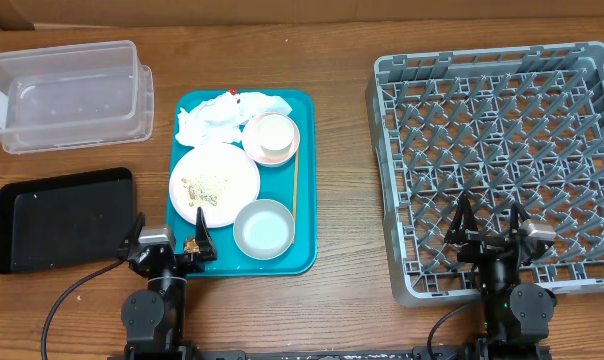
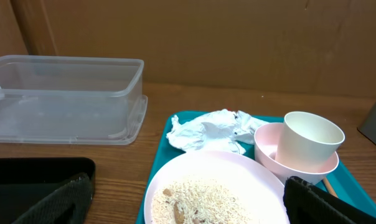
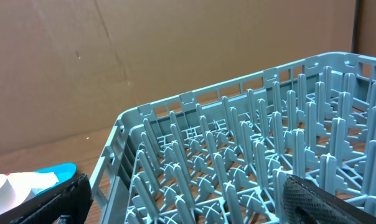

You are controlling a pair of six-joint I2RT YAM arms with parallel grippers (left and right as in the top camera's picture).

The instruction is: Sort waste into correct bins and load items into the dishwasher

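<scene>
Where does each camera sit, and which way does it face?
Overhead: above, looking down on the flat teal tray; left arm, right arm at bottom.
Left wrist: low, facing the clear plastic rectangular tub; own fingers at bottom.
Right wrist: low, facing the square grey plastic dish rack; fingers likewise.
Shared: overhead also shows tub and rack.

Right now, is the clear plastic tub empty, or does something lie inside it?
Empty. From overhead and the left wrist, the clear tub shows only its bare floor, nothing inside.

Table: tub, tray, teal tray, rack
</scene>
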